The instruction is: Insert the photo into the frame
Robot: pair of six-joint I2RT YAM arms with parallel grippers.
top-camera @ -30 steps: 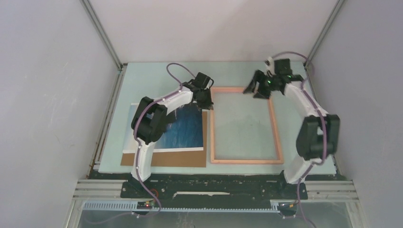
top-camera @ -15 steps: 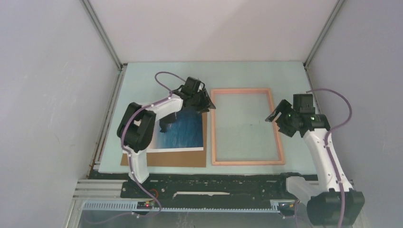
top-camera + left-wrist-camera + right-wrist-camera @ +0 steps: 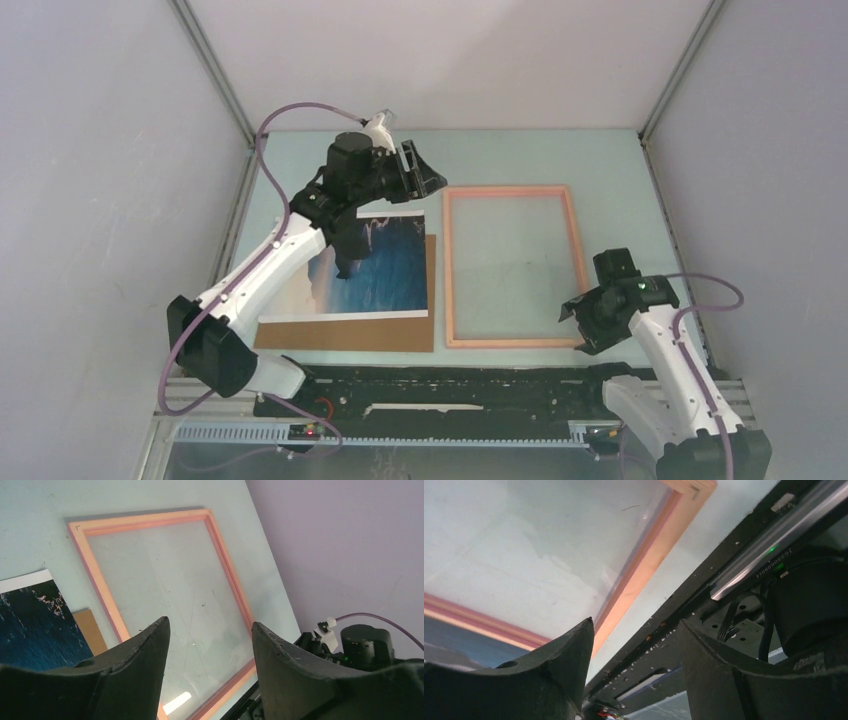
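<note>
The left gripper [image 3: 418, 172] hung spread and empty near the far edge of the photo [image 3: 385, 270], which lay on a cardboard sheet [image 3: 340, 336] just left of the frame [image 3: 508, 189]. The right gripper [image 3: 578, 318], likewise spread and empty, hovered at the frame's near right corner. The photo apparently awaited lifting, which called for pinching one edge.

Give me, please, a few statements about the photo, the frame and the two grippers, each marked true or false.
1. The photo lies inside the frame. False: it lies to the frame's left, on the cardboard sheet.
2. The frame lies flat on the table, with nothing in its see-through middle. True.
3. The left gripper is shut on the photo. False: its jaws are open and hold nothing.
4. The right gripper is open, by the frame's near right corner. True.
</note>
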